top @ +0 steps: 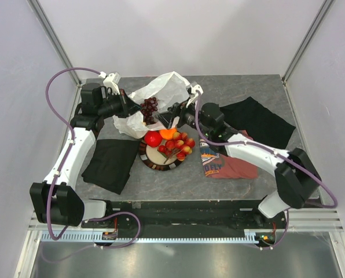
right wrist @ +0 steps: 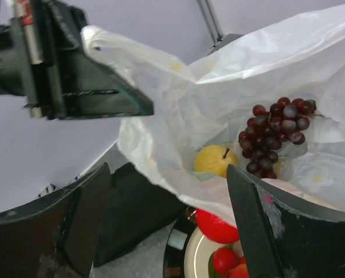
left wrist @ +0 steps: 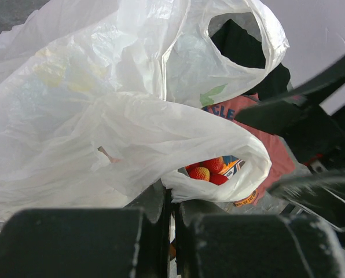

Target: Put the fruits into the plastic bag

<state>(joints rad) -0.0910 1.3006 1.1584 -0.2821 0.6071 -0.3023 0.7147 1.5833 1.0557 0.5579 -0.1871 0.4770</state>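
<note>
Gripping the plastic bag rim, left hand clenched; right hand released nearby.

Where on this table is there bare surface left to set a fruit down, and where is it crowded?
Bare table runs along the near edge, between the left black cloth and the red T-shirt, in front of the plate. Another patch lies behind the right black cloth, far right. The middle is crowded: plastic bag, plate and fruits sit packed together.

The plastic bag gapes toward the plate, the grape bunch seemingly crowding one inner side.
</note>
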